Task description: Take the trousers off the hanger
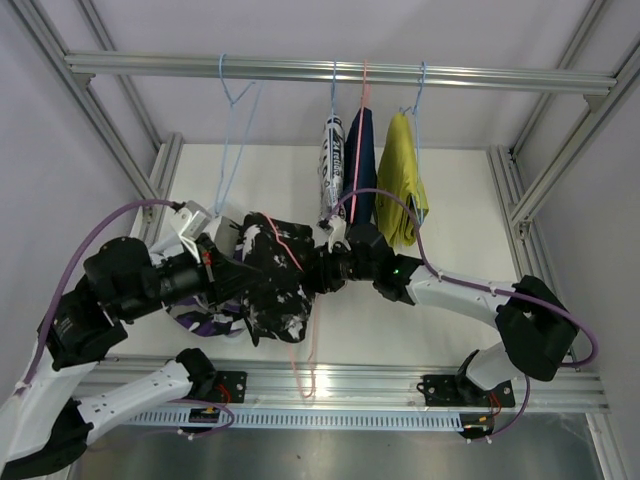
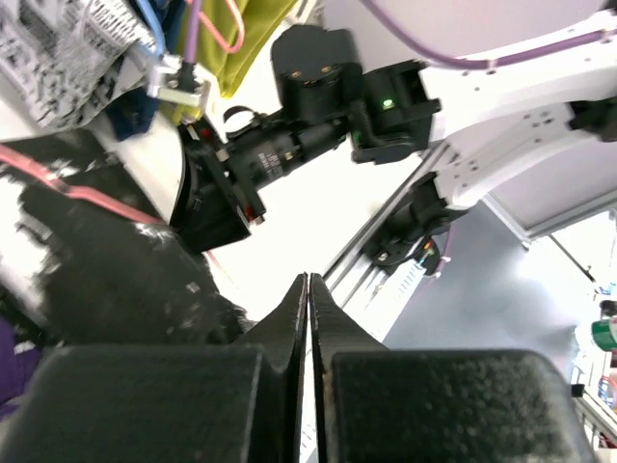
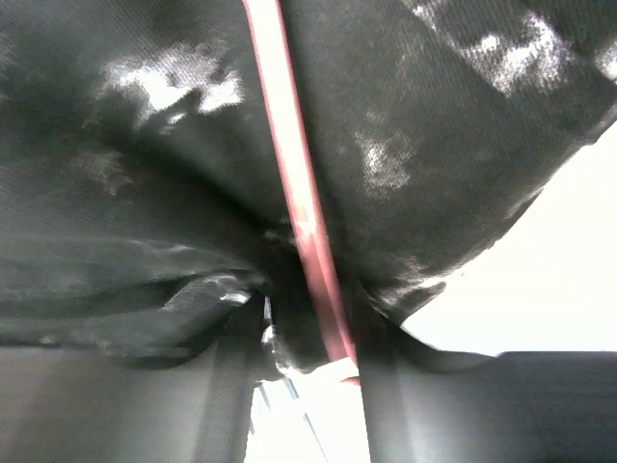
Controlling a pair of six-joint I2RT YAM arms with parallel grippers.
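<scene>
Cloth hides much of the left side. The purple patterned trousers [image 1: 195, 322] show only as a strip under the left arm's forearm, low on the table [image 1: 460, 200]. From above, the left gripper [image 2: 308, 289] shows dark in front of the left part of the black speckled trousers [image 1: 275, 290]. Its own camera shows the two fingers pressed flat together with nothing visible between them, the black cloth just to their left. The left arm comes in from the near-left corner, folds at the elbow and reaches rightward. Above it a blue hanger [image 1: 232, 130] hangs from the rail [image 1: 200, 66].

The black speckled trousers sit bunched in mid-frame between the two wrists, well below the rail. The wire of the pink hanger [image 3: 294, 174] runs across them and out below the cloth toward the near edge. The right gripper [image 3: 307, 347] closes narrowly on a fold of this cloth, with the pink wire passing between its fingers. The fingers themselves are blurred and cut off at the bottom of the wrist view.

Farther right, the white printed trousers [image 1: 332, 160], navy trousers [image 1: 362, 160] and yellow trousers [image 1: 403, 185] hang side by side from the rail, the navy pair partly covered by its neighbours. The right arm starts at the near-right base, bends at the elbow near the right edge, and stretches its forearm leftward into the bundle.
</scene>
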